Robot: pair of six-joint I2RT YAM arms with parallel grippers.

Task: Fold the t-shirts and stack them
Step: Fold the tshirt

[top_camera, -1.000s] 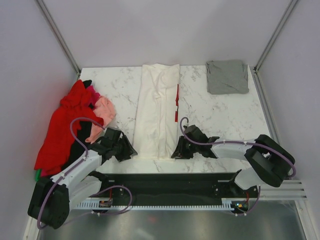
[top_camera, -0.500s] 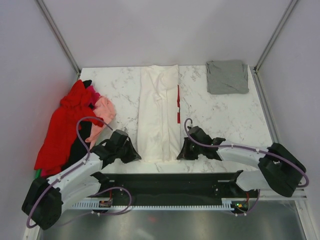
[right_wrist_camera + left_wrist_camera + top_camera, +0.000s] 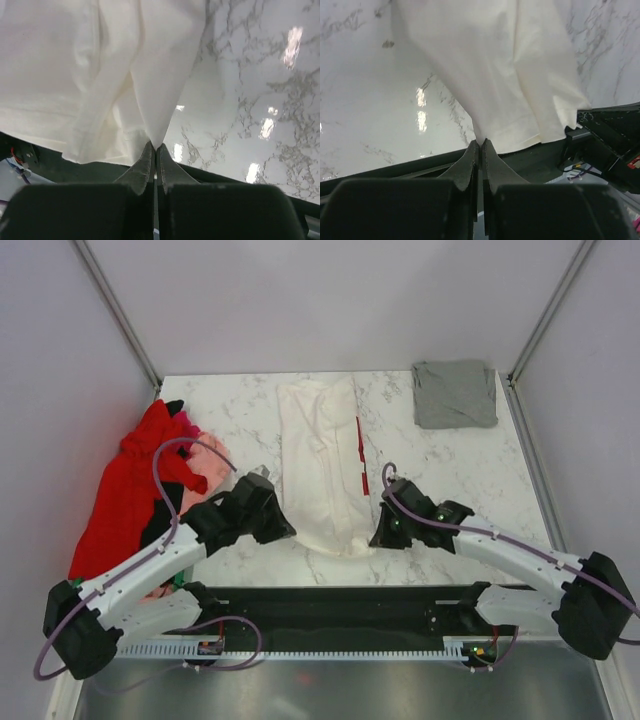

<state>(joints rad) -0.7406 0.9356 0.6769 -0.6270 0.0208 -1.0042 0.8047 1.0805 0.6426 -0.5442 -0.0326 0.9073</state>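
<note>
Marble counter (image 3: 450, 470), left edge: heap of t-shirts (image 3: 130, 490), red, pink, black; left fingers (image 3: 479, 148) closed tight on the cream t-shirt (image 3: 322, 450) at its lower-left hem corner. Shirt centred, long axis top-to-bottom of frame; right fingers (image 3: 154, 150) closed on its lower-right corner. Folded grey t-shirt (image 3: 455, 393) upper right.

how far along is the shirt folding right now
Done: one grey t-shirt lies folded in the far right corner. In hand: the long cream t-shirt, folded into a strip; the left gripper and right gripper each pinch a near corner. Left: the heap of red, pink and black shirts at the left edge is unfolded.
</note>
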